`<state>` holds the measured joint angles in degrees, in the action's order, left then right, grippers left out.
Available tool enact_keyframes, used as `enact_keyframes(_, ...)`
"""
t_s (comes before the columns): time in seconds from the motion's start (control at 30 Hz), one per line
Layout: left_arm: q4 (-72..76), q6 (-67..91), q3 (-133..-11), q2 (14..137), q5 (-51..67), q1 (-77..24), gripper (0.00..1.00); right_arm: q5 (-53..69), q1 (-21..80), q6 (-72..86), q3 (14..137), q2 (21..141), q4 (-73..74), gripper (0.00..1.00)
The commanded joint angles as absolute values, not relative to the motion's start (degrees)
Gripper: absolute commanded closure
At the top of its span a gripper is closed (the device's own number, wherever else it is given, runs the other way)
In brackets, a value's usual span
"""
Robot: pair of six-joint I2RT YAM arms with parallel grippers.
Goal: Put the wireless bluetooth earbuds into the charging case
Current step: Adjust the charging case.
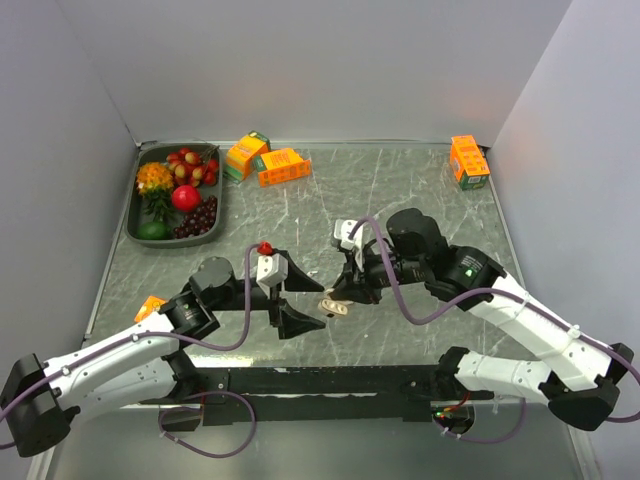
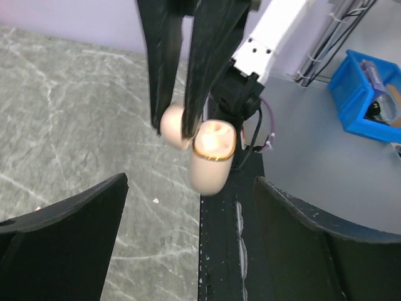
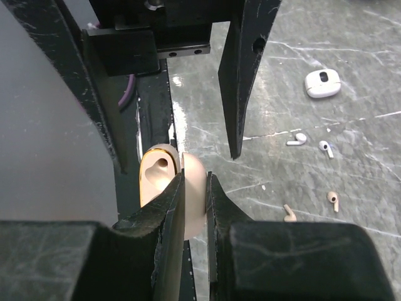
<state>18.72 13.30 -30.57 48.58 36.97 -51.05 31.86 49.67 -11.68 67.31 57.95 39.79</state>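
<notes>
My right gripper (image 3: 194,182) is shut on the lid half of an open beige charging case (image 3: 156,174) with a gold rim and holds it above the table's near edge. The case also shows in the top view (image 1: 335,307) and the left wrist view (image 2: 212,160). My left gripper (image 2: 191,188) is open and empty, its jaws wide on either side of the case, just below it. Two white earbuds (image 3: 297,139) and two beige earbuds (image 3: 333,199) lie loose on the table in the right wrist view, apart from both grippers. The white ones show as small specks in the top view.
A white closed case (image 3: 322,83) lies beyond the earbuds. A dark tray of fruit (image 1: 133,215) sits at the back left. Orange boxes stand at the back middle (image 1: 283,166) and back right (image 1: 468,160). A blue bin (image 2: 366,94) stands off the table.
</notes>
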Motion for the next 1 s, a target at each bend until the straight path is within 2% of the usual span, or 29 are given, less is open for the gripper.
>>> enact_keyframes(0.0,24.3,13.5,-31.0,49.0,41.7,-50.8,0.14,31.0,50.8,-13.2,68.3,58.3,37.6,1.00)
enact_keyframes(0.17,25.6,14.3,-31.1,49.6,43.7,-50.8,0.18,30.9,51.2,-13.0,68.8,59.9,36.7,1.00)
enact_keyframes(0.5,23.5,13.4,-30.9,50.0,43.2,-50.8,0.33,31.5,52.2,-12.6,70.8,62.1,35.4,1.00)
enact_keyframes(0.67,23.6,14.0,-30.2,49.7,41.8,-50.8,0.36,31.7,52.6,-12.2,70.8,62.4,34.8,1.00)
enact_keyframes(0.87,24.9,15.0,-29.4,50.2,40.8,-50.8,0.35,32.2,52.6,-11.3,70.8,62.0,33.8,1.00)
enact_keyframes(0.97,25.1,15.1,-29.6,50.2,40.8,-50.8,0.41,32.1,52.7,-11.3,70.8,62.0,33.8,1.00)
